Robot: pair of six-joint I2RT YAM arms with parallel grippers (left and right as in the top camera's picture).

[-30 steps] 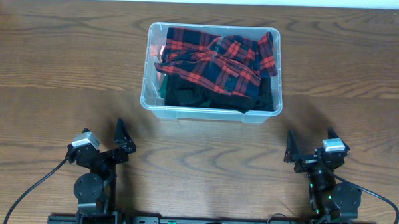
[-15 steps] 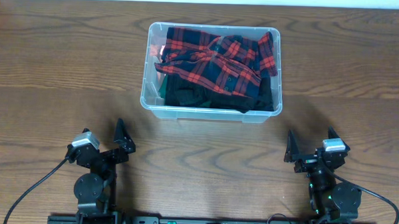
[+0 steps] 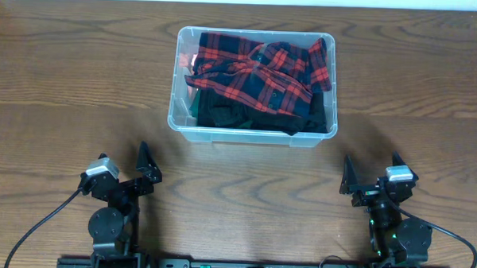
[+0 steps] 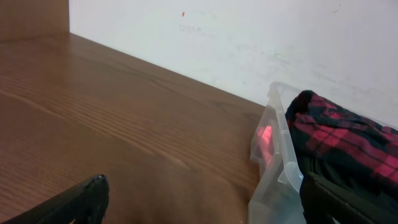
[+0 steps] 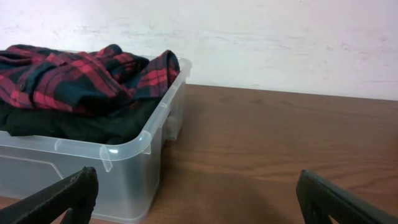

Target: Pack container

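Note:
The clear plastic container (image 3: 179,125) stands at the middle back of the table. It holds a red and black plaid shirt (image 3: 261,67) on top of dark clothing (image 3: 227,111). The container also shows in the left wrist view (image 4: 273,168) and the right wrist view (image 5: 134,165). My left gripper (image 3: 142,172) is open and empty near the front left edge. My right gripper (image 3: 356,184) is open and empty near the front right edge. Both are well short of the container.
The brown wooden table (image 3: 73,72) stretches on all sides of the container. A white wall (image 5: 280,37) runs behind the table's far edge. Black cables (image 3: 36,230) trail from the grippers at the front.

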